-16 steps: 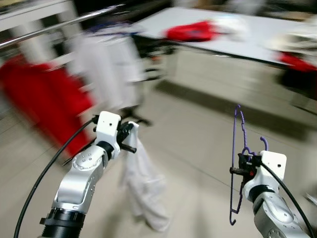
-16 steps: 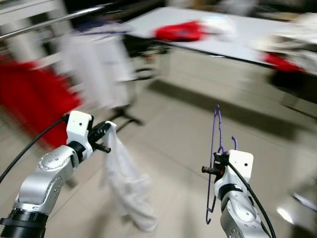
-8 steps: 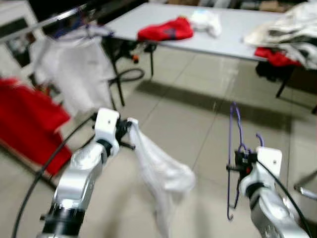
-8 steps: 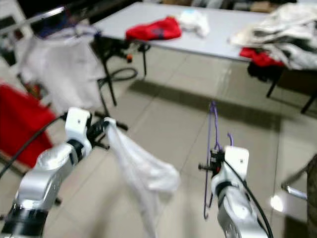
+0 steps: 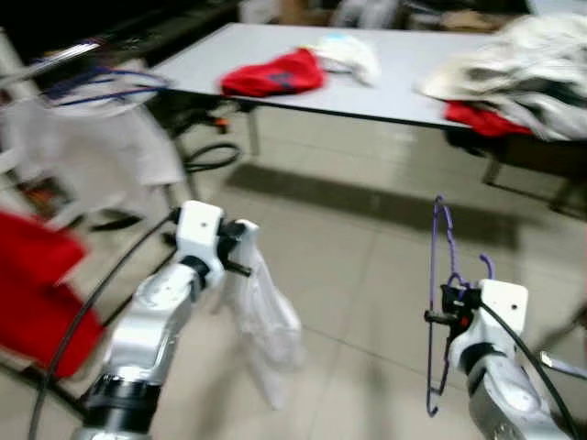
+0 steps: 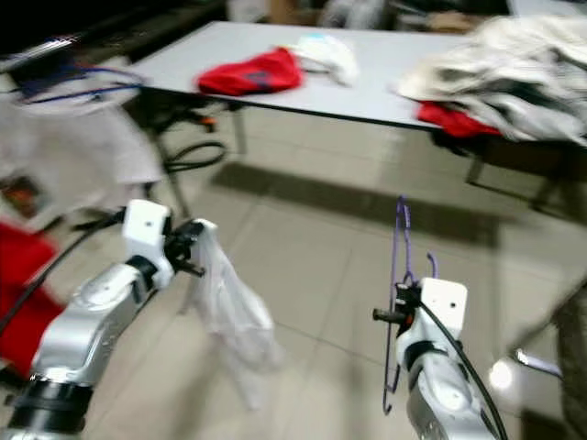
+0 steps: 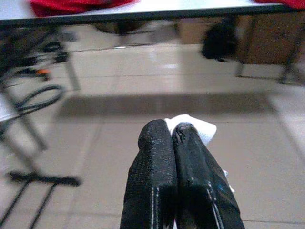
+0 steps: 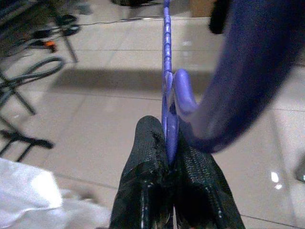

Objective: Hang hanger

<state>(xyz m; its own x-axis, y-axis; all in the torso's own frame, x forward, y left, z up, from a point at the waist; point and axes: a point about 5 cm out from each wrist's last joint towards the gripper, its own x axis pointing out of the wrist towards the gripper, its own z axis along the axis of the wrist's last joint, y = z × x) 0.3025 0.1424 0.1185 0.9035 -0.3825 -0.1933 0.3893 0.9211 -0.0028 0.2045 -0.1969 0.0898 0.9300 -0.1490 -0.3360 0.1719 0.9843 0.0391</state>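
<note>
Right claw (image 5: pixel 443 304) clenched on purple hanger (image 5: pixel 433 275), held upright at 4 o'clock, bare of garment. Left claw (image 5: pixel 240 249) clenched on white garment (image 5: pixel 261 321) dangling at 8 o'clock. Rail (image 5: pixel 55 60) with hung clothes at 10 o'clock, well apart; table (image 5: pixel 385 92) at 12. Judgement: early stage — garment not on hanger, nothing hung yet.

Even indoor light; both eye views are motion-blurred, worst at the left edge. The desk (image 5: pixel 385 82) casts a soft shadow on the glossy floor (image 6: pixel 303 266), which shows glare spots.
</note>
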